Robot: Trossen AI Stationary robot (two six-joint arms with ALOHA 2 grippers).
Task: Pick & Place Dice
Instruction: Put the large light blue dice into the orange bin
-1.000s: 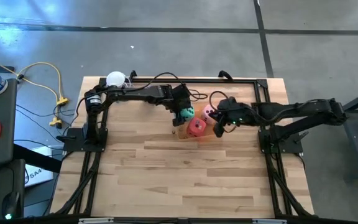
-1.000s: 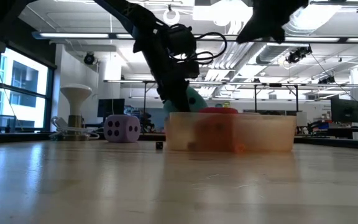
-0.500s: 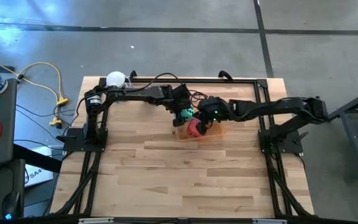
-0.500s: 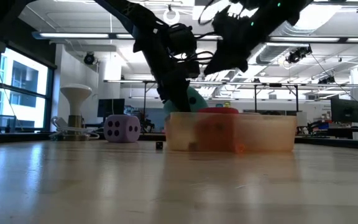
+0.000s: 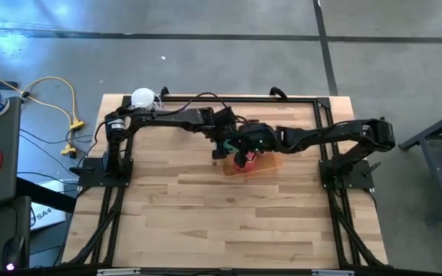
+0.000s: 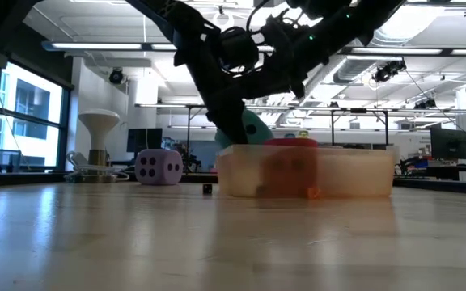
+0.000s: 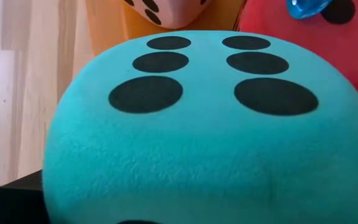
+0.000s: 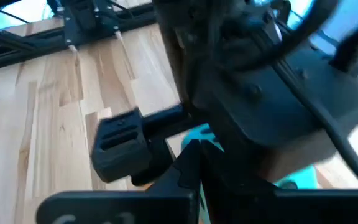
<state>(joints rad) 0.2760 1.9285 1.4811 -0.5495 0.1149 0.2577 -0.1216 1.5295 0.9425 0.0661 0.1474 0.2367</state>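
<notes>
The shut right gripper (image 5: 240, 147) has swung over beside the left gripper (image 5: 225, 144), which holds the teal die (image 7: 204, 124) at the orange tray (image 6: 354, 174).

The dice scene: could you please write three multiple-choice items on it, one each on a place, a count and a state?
1. Where is the purple die?
A. in a gripper
B. on the table
C. on the floor

2. How many pips show on the teal die in the left wrist view?
A. two
B. four
C. six

3. The teal die is:
A. lying flat on the wood
B. held by the left gripper
C. lying on the floor

Key: 1 B, it rests on the wood; 2 C, two rows of three; 3 B, it hangs under that arm.
</notes>
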